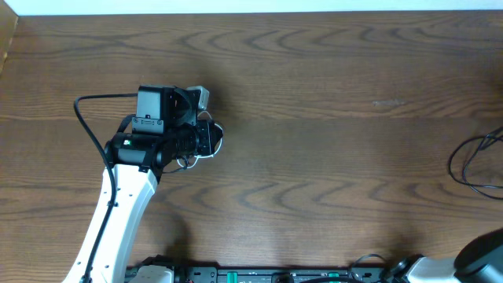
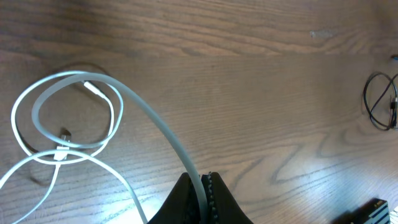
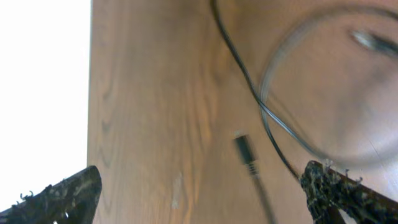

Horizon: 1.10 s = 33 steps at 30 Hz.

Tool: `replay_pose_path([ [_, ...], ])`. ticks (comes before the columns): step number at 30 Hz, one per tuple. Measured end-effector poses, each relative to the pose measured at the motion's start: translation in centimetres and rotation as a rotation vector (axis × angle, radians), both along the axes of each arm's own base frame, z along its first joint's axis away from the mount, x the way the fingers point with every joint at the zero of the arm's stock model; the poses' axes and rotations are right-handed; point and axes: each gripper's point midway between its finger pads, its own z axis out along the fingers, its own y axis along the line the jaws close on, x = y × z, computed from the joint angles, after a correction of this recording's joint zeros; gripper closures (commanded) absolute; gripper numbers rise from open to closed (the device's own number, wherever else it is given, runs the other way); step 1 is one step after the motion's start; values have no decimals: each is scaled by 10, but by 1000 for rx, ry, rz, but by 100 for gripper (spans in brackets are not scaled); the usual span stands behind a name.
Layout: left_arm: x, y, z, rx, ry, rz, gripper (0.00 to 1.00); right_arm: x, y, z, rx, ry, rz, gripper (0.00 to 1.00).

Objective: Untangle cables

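Observation:
The white cable [image 2: 118, 102] lies in loose loops on the wooden table at the left of the left wrist view, with a small plug end inside the loops. My left gripper [image 2: 202, 185] is shut on a strand of it that rises from the loops. From overhead, the left gripper [image 1: 206, 138] sits at the table's left, with bits of white cable [image 1: 187, 163] showing under it. The black cable [image 1: 474, 165] lies coiled at the far right edge and also shows in the left wrist view [image 2: 378, 102]. My right gripper [image 3: 199, 183] is open above the black cable's plug [image 3: 244, 152].
The table's edge [image 3: 91, 93] runs close to my right gripper's left finger, with white floor beyond it. The right arm's base [image 1: 481, 255] is at the bottom right. A thick black arm wire [image 1: 90, 118] loops beside the left arm.

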Motion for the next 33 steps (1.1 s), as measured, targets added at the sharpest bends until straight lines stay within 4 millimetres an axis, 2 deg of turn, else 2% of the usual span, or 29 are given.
replay_pose_path([
  [1,0,0,0,0,1,0,93,-15,8,3,33,36,-53,1],
  [2,0,0,0,0,0,0,92,-22,10,3,44,57,-84,1],
  [3,0,0,0,0,0,0,92,-40,13,-5,68,133,-143,1],
  [6,0,0,0,0,0,0,93,-74,22,-22,128,287,-249,1],
  [10,-1,0,0,0,1,0,92,-112,38,-33,242,424,-423,1],
  [14,-1,0,0,0,1,0,93,-121,48,-35,335,434,-498,1],
  [19,-1,0,0,0,2,0,93,-108,85,-30,571,381,-461,1],
  [21,-1,0,0,1,4,0,92,-102,92,-27,620,352,-445,12],
  [22,-2,0,-1,1,6,0,92,-98,93,-26,635,336,-438,28],
  [23,-2,0,-1,1,9,0,93,-92,90,-24,635,303,-435,34],
  [25,-3,0,-1,2,12,0,93,-84,72,-25,573,256,-469,34],
  [27,-3,0,-1,2,14,0,93,-88,55,-27,502,263,-553,20],
  [30,-3,0,-1,2,14,0,93,-112,39,-33,414,339,-724,9],
  [31,-3,0,-1,2,14,0,93,-126,38,-34,394,384,-789,3],
  [33,-3,0,-1,2,14,0,93,-143,42,-36,388,452,-849,1],
])
